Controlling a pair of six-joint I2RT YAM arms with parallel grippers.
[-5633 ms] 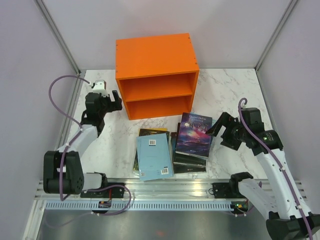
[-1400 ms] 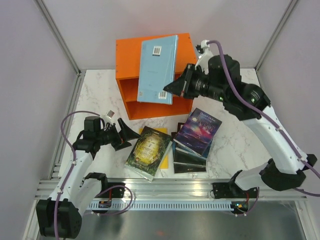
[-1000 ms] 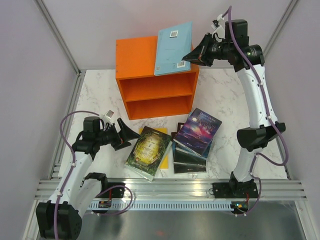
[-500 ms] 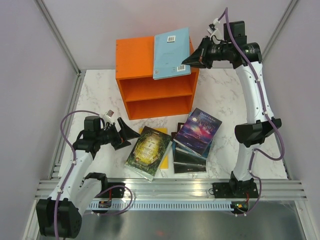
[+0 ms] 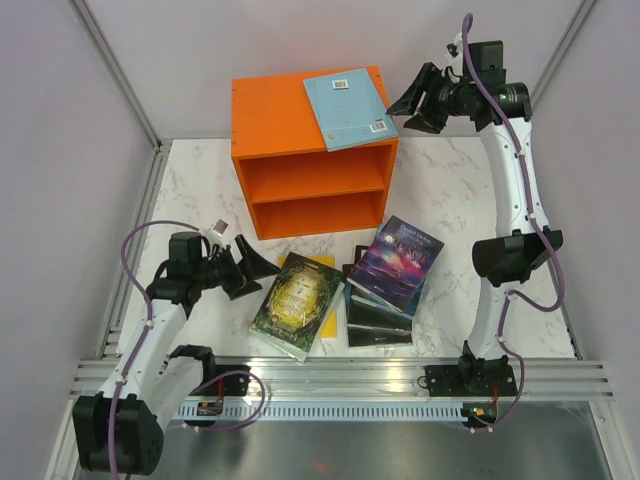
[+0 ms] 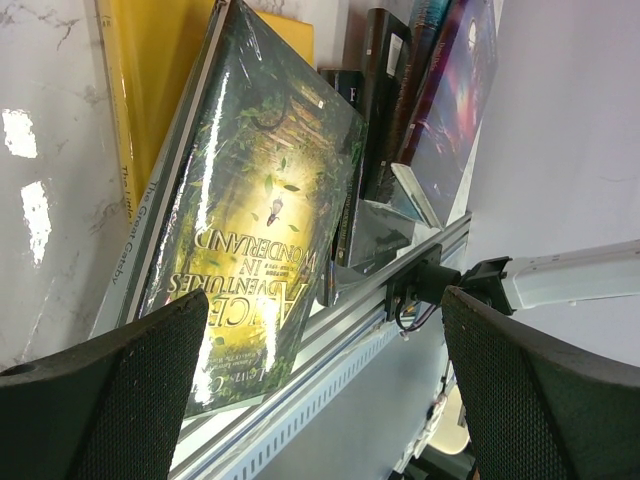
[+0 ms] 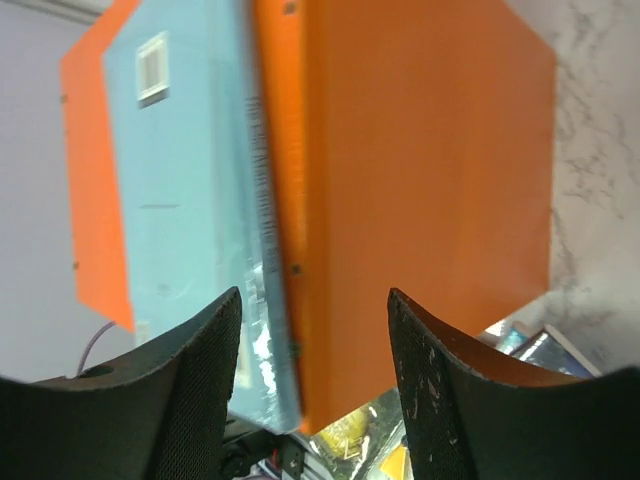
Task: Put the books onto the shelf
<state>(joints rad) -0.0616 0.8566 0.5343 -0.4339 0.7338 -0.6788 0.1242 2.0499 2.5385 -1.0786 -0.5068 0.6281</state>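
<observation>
White arm links, black joints, thin purple cables, black mesh-textured pincer fingers

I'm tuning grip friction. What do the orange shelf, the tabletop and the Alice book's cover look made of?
Shelf: likely painted wood or board, even matte orange, small dark dots along edges. Tabletop: marble-look, white with grey veins, shiny; stone or laminate unclear. Alice book: paper under glossy film, bright glare streaks.

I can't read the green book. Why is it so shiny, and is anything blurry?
Left wrist view: light glares off the glossy green book and the marble table. Right wrist view: the light blue book on the shelf looks smeared. Top view: sharp.
</observation>
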